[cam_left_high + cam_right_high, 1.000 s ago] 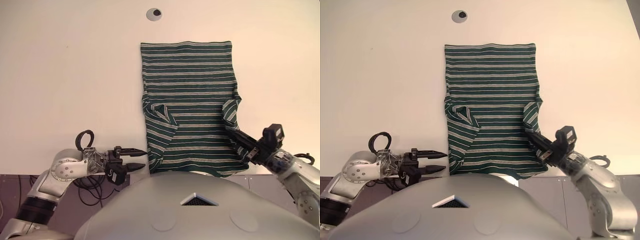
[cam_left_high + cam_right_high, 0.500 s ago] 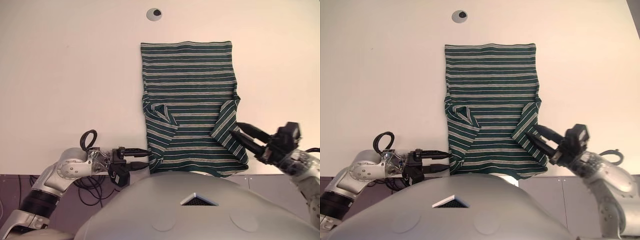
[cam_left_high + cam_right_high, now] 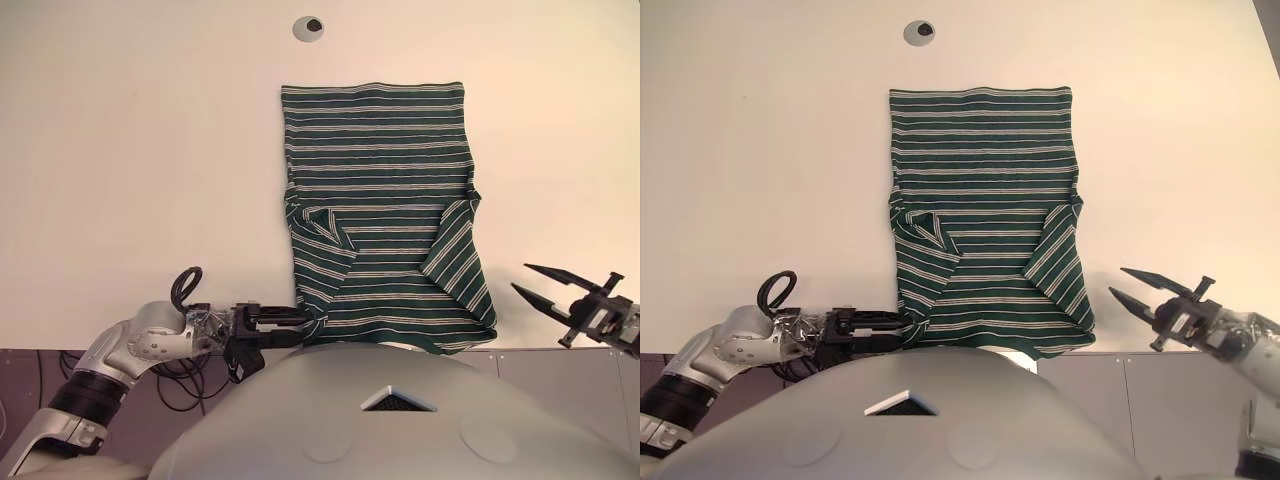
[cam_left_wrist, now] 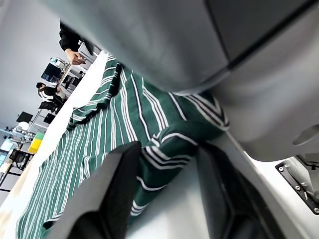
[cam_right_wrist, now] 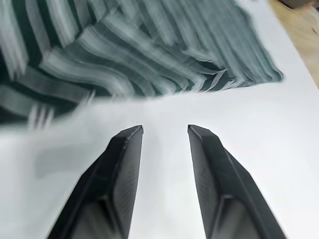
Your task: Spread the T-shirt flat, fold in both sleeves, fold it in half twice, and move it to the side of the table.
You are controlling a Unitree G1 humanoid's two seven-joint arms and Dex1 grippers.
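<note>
With both sleeves [image 3: 455,262] in, the right gripper [image 3: 519,276] let go and backed away open; the left gripper [image 3: 296,322] reached the T-shirt [image 3: 375,150] corner, grip unclear.

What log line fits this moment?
T-shirt: flat, sleeves both folded in | left pincer: open, astride near-left shoulder corner | right pincer: open, beside shirt, not touching

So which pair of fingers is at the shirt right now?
The left fingers: they straddle the shirt at its near corner. The right fingers hang open beside it, touching nothing.
</note>
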